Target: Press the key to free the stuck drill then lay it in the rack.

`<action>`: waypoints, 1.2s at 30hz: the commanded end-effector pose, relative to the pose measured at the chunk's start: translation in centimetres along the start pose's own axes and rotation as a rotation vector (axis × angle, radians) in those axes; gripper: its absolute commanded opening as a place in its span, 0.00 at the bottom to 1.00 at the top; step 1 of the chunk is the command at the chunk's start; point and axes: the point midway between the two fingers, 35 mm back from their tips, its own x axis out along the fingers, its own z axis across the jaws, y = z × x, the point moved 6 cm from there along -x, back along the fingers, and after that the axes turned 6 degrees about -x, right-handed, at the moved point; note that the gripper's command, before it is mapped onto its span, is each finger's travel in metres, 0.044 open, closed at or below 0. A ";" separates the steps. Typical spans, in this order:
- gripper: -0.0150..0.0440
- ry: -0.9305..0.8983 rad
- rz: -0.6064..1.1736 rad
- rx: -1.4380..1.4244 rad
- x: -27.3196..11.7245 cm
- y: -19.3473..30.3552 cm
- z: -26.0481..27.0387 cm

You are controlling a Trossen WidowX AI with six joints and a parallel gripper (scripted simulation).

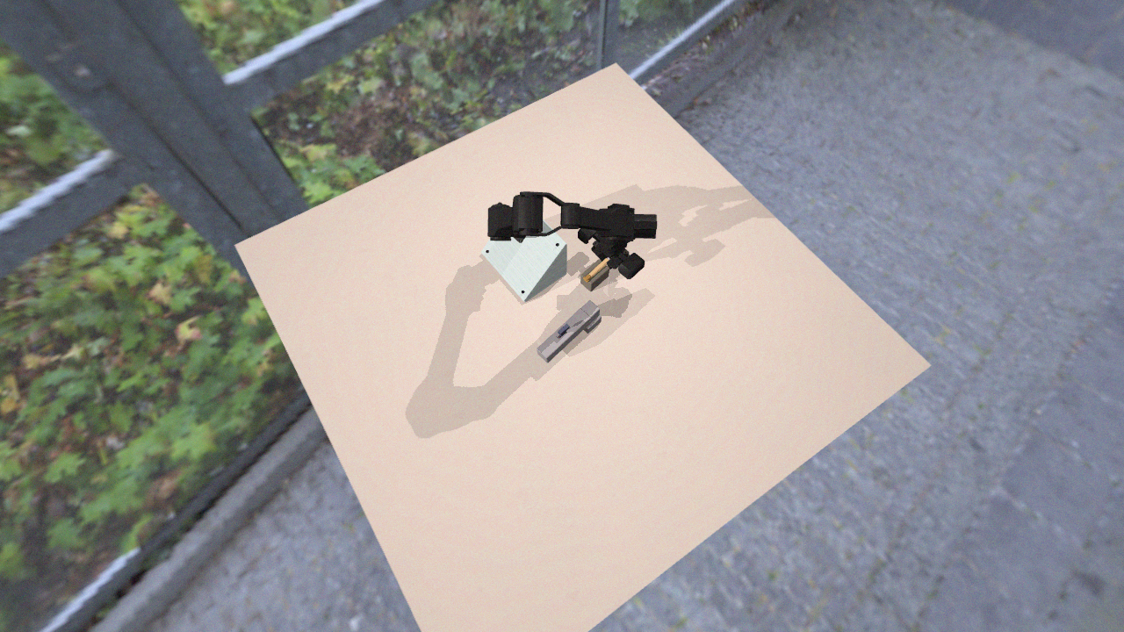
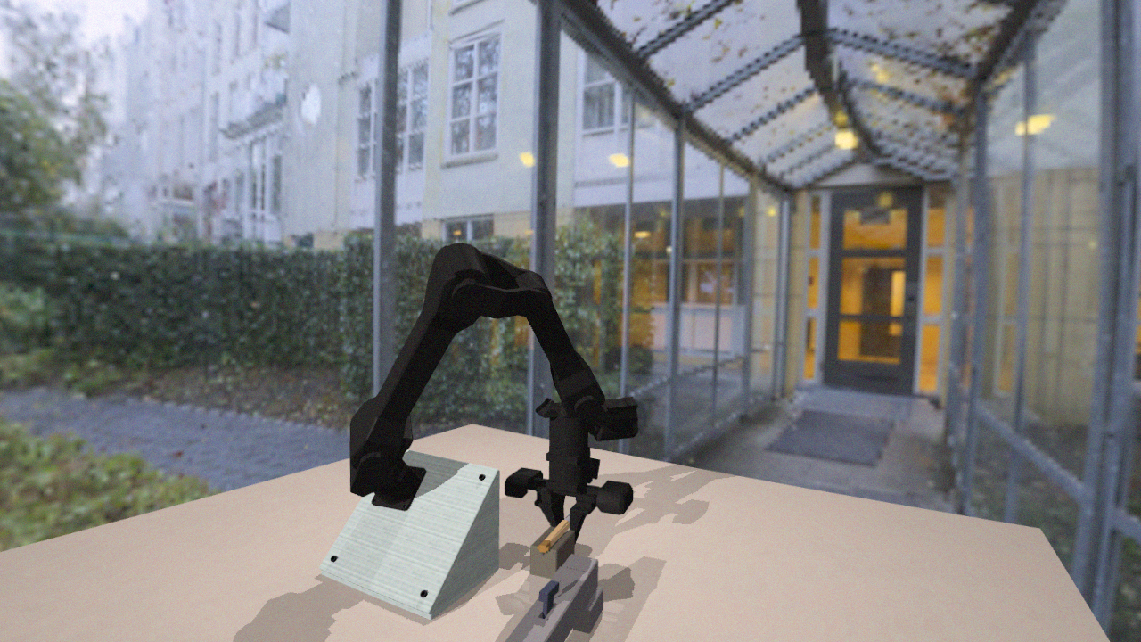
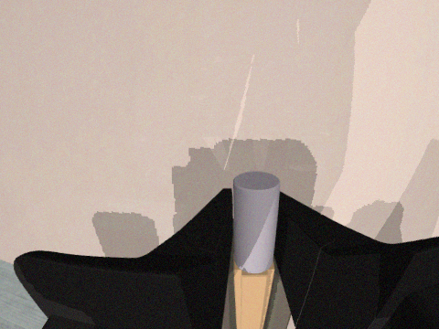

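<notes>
Drill: lengthwise along rack | orange end: lower left, top view | gripper: slightly open around shank

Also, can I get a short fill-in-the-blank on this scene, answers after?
The drill lies in the groove of the ____. In the wrist view, its round end shows ____ the two fingers. The small key on the grey holder is dark ____. The top and exterior views each show ____ dark spots on the pale wedge block.

Missing words: rack; between; blue; three.
</notes>
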 end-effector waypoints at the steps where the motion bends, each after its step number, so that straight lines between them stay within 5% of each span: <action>1: 0.52 0.003 0.003 0.001 0.0 0.0 0.0; 12: 1.00 0.003 0.003 0.001 0.0 0.0 0.0; 36: 1.00 -0.003 0.015 -0.008 -7.4 -0.1 -0.1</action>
